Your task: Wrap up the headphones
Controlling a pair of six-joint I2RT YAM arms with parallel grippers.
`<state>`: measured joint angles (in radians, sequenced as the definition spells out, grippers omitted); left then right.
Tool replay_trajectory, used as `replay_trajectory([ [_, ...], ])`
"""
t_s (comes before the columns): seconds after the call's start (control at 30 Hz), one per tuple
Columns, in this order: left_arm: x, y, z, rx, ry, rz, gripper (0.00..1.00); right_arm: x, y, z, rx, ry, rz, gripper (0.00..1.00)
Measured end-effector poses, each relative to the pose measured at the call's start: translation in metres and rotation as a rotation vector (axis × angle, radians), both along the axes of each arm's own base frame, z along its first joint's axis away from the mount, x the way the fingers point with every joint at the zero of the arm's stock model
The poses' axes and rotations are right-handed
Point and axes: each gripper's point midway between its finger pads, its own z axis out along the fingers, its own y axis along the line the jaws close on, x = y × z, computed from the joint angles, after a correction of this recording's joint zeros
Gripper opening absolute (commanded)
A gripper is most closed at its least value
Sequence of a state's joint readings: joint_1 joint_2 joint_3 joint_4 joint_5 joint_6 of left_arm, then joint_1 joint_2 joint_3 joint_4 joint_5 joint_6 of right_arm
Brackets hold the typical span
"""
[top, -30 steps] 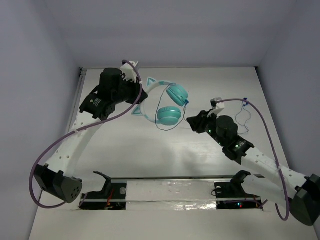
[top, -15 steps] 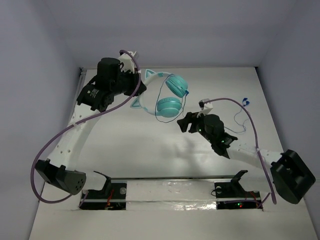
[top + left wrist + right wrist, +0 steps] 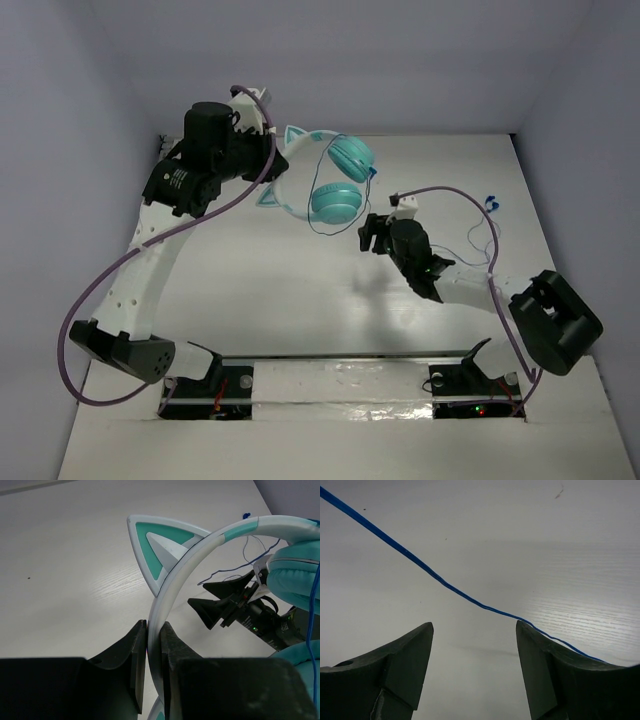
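While the left end effector (image 3: 152, 630) clamps the headband (image 3: 220, 532), centre the released right end effector (image 3: 474, 630) on the cord (image 3: 445, 585) before closing.

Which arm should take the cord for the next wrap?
Right. The right pincer is open, and the blue cord crosses just ahead of the gap between its fingers. The left pincer is shut on the headphones, so it is busy holding them.
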<state>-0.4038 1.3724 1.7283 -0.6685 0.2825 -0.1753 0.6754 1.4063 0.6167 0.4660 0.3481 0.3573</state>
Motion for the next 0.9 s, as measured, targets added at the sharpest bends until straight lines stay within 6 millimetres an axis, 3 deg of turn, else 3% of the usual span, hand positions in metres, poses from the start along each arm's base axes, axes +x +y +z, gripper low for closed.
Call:
replay_trajectory([
  [0.2, -0.005, 0.003, -0.004, 0.015, 0.029, 0.002, 0.0, 0.008, -0.001, -0.004, -0.042, -0.014, -0.013, 0.71],
  [0.43, -0.009, 0.005, 0.018, 0.003, -0.006, 0.003, 0.0, 0.019, 0.002, -0.003, -0.062, -0.017, 0.003, 0.66],
  [0.5, -0.01, 0.005, 0.02, 0.002, -0.009, 0.003, 0.0, 0.022, 0.006, -0.005, -0.062, -0.012, 0.018, 0.56],
  [0.53, -0.011, 0.006, 0.021, 0.003, -0.008, 0.003, 0.0, 0.023, 0.008, -0.007, -0.064, -0.007, 0.03, 0.44],
  [0.63, -0.011, 0.008, 0.026, 0.005, -0.008, 0.006, 0.0, 0.022, 0.015, -0.015, -0.057, 0.018, 0.06, 0.32],
  [0.67, -0.01, 0.008, 0.029, 0.003, -0.015, 0.008, 0.0, 0.02, 0.018, -0.016, -0.049, 0.026, 0.074, 0.23],
  [0.73, -0.008, 0.009, 0.036, -0.007, -0.029, 0.009, 0.0, 0.017, 0.023, -0.016, -0.024, 0.033, 0.096, 0.17],
  [0.8, -0.006, 0.009, 0.042, -0.024, -0.041, 0.007, 0.0, 0.014, 0.029, -0.015, 0.004, 0.039, 0.127, 0.05],
  [0.9, -0.004, 0.006, 0.045, -0.055, -0.043, -0.01, 0.0, 0.008, 0.037, -0.017, 0.036, 0.058, 0.17, 0.01],
])
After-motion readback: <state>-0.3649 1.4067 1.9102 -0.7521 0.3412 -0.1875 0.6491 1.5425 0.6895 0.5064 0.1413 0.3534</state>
